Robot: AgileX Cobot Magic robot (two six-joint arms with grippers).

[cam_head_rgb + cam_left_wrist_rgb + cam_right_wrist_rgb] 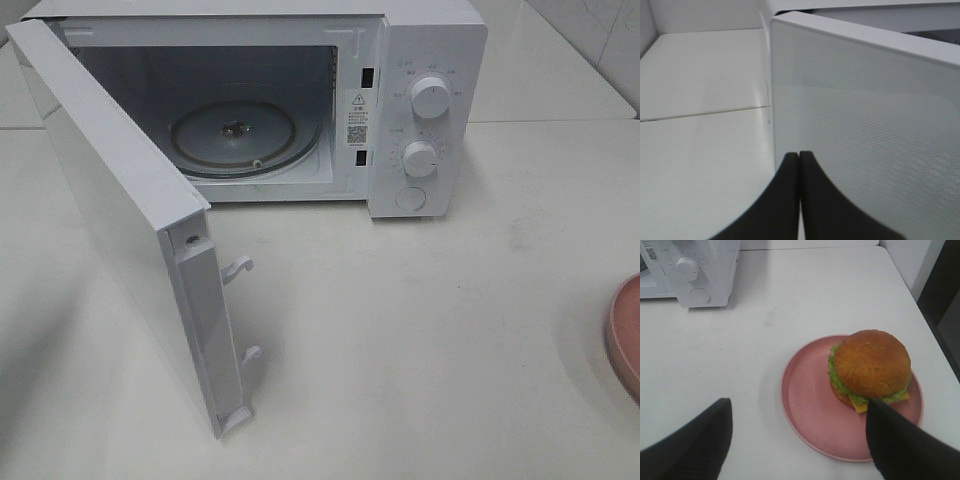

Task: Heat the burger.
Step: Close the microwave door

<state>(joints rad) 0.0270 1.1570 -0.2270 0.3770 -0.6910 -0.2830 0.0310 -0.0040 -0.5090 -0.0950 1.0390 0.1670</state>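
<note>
White table (pixel 790 300): right gripper (pixel 799 415) gapes beside burger (pixel 871 365).

Burger (pixel 871 365): round, domed golden-brown top bun, surface lightly mottled. Green lettuce frills out along its edge; a corner of yellow cheese pokes from under the bun on the side nearest the camera. Stands upright, intact. Sits on a salmon-pink plate (pixel 810 410), off-centre toward one rim. Plate lies at the right edge of the bench (pixel 790 300).
</note>
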